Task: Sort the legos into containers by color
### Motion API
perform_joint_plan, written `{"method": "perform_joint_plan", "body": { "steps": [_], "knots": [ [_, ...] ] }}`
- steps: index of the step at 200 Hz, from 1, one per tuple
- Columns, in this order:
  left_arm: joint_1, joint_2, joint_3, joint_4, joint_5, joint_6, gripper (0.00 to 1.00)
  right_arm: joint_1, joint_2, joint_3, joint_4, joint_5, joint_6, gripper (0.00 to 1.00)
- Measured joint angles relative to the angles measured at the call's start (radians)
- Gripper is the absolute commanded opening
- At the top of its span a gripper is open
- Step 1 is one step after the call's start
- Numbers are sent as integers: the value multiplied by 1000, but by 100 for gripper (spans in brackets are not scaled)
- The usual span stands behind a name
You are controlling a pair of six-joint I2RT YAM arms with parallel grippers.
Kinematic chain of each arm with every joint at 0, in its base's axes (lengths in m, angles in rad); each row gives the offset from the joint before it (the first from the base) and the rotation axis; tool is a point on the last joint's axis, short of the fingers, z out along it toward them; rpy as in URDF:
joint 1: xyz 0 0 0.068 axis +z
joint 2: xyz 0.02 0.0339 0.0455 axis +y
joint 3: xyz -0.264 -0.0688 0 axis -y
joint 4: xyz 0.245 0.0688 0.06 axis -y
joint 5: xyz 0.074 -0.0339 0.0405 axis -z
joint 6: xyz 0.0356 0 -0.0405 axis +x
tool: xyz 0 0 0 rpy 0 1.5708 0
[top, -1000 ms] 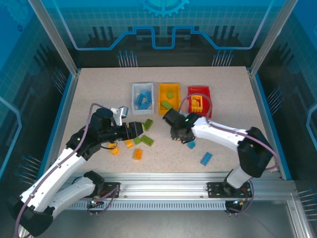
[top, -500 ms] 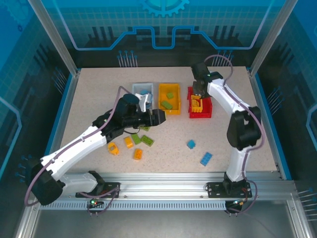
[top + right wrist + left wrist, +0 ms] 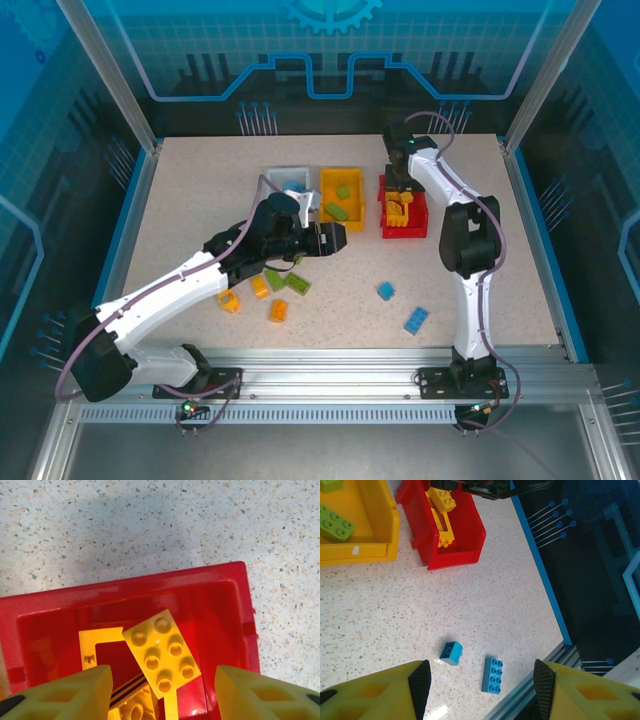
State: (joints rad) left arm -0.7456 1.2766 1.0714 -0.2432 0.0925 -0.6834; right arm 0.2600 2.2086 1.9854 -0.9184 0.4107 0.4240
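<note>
Speckled table (image 3: pixel 180 200), two white arms reaching out over it, and three bins in a row toward the back: a white-grey bin (image 3: pixel 285 170), a yellow-orange bin (image 3: pixel 341 172) and a red bin (image 3: pixel 405 233). The right pincer (image 3: pixel 160 692) hangs right over the red one, fingers spread and nothing pinched. A six-stud yellow brick (image 3: pixel 162 652) lies tilted below the gap, on top of the yellow frame piece (image 3: pixel 100 634) inside that bin. The left pincer (image 3: pixel 482 682) is spread wide and empty too, up above bare table in front of the yellow-orange bin, with the two loose blue bricks (image 3: pixel 451 653) down below it. Two green bricks (image 3: pixel 336 211) sit in the yellow-orange bin. Loose by the left arm I count three orange bricks (image 3: pixel 279 311) and two loose green bricks (image 3: pixel 298 284), maybe more hidden under the arm.
</note>
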Motion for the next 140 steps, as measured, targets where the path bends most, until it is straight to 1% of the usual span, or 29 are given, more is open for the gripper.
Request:
{"method": "perform_joint_plan", "body": {
  "steps": [20, 41, 62, 87, 114, 124, 140],
  "knots": [
    [-8, -16, 0, -18, -17, 0, 60, 6, -67, -35, 0, 1, 0, 58],
    [-19, -29, 0, -33, -27, 0, 60, 28, -180, -77, 6, 4, -1, 58],
    [-37, -29, -3, -47, -35, 0, 60, 71, -335, -154, 17, 14, -1, 58],
    [-64, -19, -9, -61, -48, -24, 61, 156, -557, -306, 29, 26, 17, 60],
    [-115, 60, -6, -66, -76, -101, 61, 270, -806, -529, 31, 10, 60, 67],
    [-143, 117, 7, -74, -84, -142, 61, 309, -898, -611, 27, -1, 80, 70],
    [-184, 230, 56, -107, -98, -223, 61, 373, -1054, -732, 25, -23, 96, 71]
  ]
}}
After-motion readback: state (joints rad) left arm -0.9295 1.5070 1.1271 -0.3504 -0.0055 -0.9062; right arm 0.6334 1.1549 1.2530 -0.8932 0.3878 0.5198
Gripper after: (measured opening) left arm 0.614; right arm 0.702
